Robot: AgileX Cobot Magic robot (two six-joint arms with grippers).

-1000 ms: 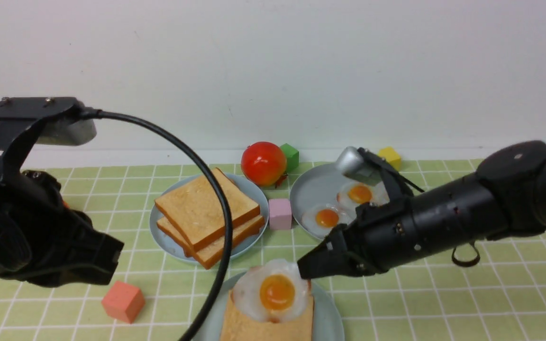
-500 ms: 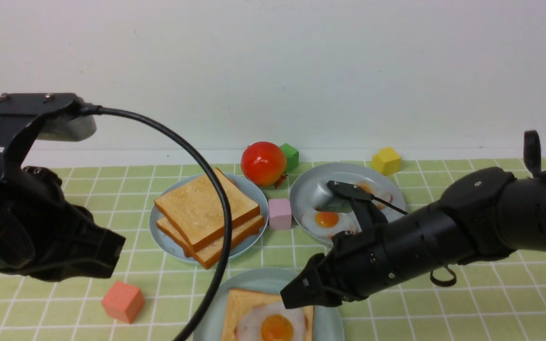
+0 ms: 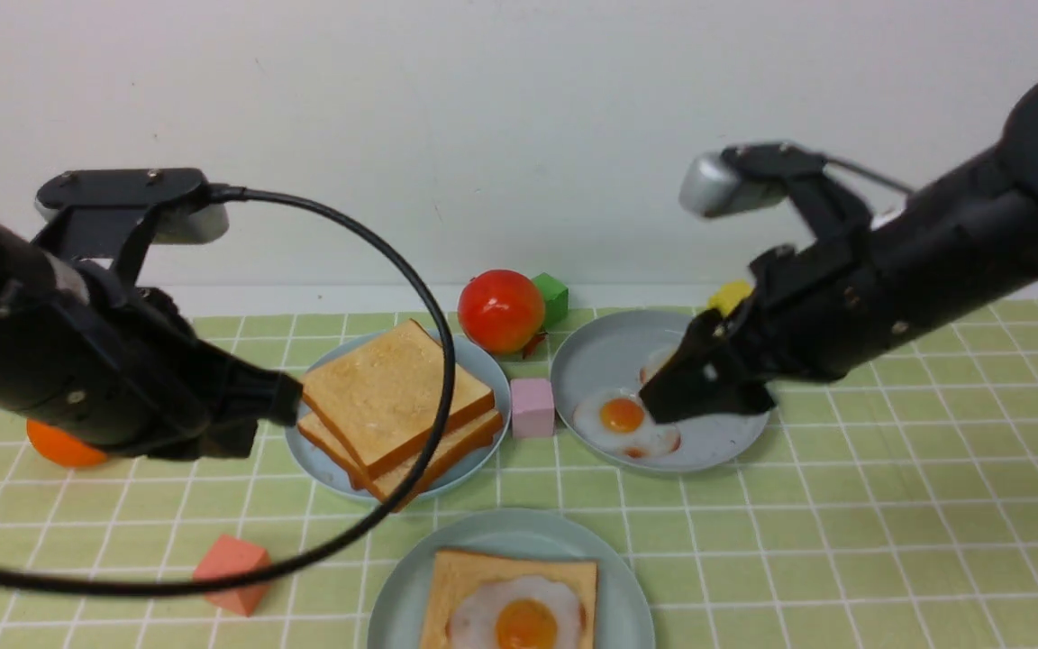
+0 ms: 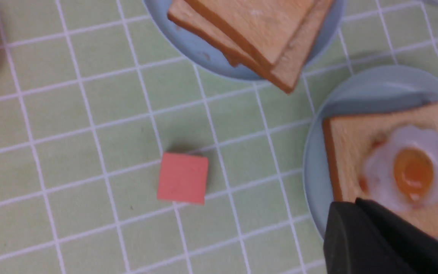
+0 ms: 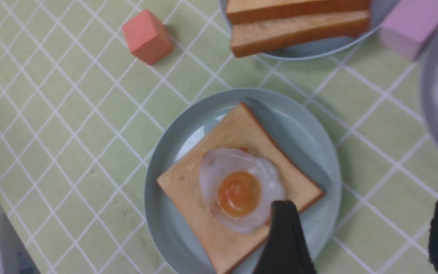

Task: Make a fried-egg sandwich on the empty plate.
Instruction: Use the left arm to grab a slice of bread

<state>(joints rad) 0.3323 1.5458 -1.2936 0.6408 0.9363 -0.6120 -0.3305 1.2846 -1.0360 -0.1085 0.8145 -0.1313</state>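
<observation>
A toast slice (image 3: 469,577) with a fried egg (image 3: 519,617) on top lies on the pale aqua plate (image 3: 627,586) at the front centre, with no slice over the egg. The right wrist view shows this plate (image 5: 165,213), toast (image 5: 188,186) and egg (image 5: 240,190) from above. My right gripper (image 3: 677,397) hangs open and empty over the grey-blue egg plate (image 3: 591,361); in its own view the gripper (image 5: 363,220) has nothing between its fingers. My left gripper (image 3: 289,401) is shut and empty, its tip beside the two stacked toast slices (image 3: 393,397).
Two fried eggs remain in view on the egg plate. A tomato (image 3: 501,311), green cube (image 3: 553,296), pink cube (image 3: 532,407) and yellow cube (image 3: 728,296) stand around the back plates. A salmon cube (image 3: 231,563) and an orange (image 3: 59,446) lie left. A black cable (image 3: 433,324) loops over the toast.
The right gripper lowered the egg onto the toast, let go, opened wide and drew back up to the right. The left arm swung right toward the toast stack.
</observation>
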